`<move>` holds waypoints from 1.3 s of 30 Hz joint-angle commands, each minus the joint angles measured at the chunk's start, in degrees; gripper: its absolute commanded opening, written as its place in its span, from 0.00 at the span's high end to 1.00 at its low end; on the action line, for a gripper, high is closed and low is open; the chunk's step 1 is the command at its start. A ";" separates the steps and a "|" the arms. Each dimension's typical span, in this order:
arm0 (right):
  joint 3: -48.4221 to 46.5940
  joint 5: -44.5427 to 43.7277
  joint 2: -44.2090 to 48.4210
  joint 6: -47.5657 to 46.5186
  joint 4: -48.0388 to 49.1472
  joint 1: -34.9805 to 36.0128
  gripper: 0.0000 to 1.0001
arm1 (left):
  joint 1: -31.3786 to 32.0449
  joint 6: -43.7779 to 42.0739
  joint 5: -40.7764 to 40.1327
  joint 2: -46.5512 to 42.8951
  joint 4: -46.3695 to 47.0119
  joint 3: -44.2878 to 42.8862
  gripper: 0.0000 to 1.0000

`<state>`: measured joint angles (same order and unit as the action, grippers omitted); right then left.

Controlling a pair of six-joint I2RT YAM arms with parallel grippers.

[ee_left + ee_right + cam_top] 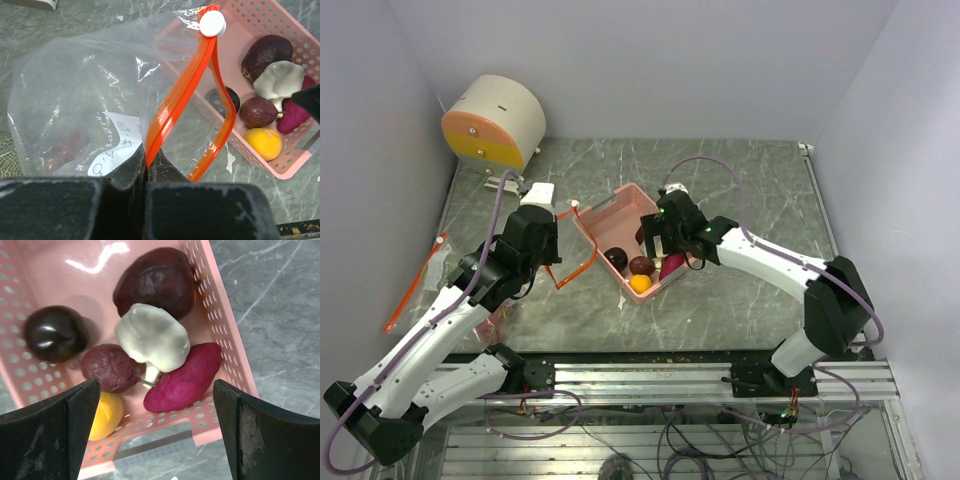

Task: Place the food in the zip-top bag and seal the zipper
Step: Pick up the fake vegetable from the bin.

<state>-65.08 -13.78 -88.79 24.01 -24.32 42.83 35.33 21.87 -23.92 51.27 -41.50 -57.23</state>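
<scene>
1. The zip-top bag (75,90) is held up over the grey marbled surface (740,180), left of centre in the top view, just beside the pink basket (215,325).
2. One zipper (177,95) runs the bag's mouth. In the left wrist view, its long axis rises from bottom centre to one white slider (212,23) at the upper right. Its two strips are parted, the right one bowing outward.
3. The left fingers (125,172) are pinched closed on one zipper strip, partway along it.
4. The basket's long axis runs from upper left to lower right in the top view.
5. It holds six food pieces:
   - one large dark red piece (155,282)
   - one near-black grape (52,332)
   - one reddish-brown grape (111,367)
   - one whitish bulb (152,337)
   - one magenta piece (187,375)
   - one orange-yellow fruit (107,412)
6. The bag holds one paper slip (112,145). A dim reddish shape beside it is unclear.
7. The right fingers (55,425) are spread wide above the basket, gripping nothing.
</scene>
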 commanded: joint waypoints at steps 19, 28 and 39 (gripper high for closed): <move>3.49 5.14 -13.12 -4.33 13.86 -4.82 0.84 | -0.35 -0.82 1.68 -2.40 2.21 0.80 0.93; 4.81 5.25 0.66 -4.18 10.70 -4.75 1.00 | -0.35 -0.61 1.83 -2.34 2.38 0.89 0.93; 10.13 37.84 13.63 0.48 34.78 0.49 1.00 | -0.35 -0.18 2.57 -2.49 2.88 1.09 0.93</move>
<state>-56.55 11.60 -74.04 21.76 -1.30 39.92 35.33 21.47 -22.63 49.23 -41.10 -56.51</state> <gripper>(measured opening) 0.056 0.075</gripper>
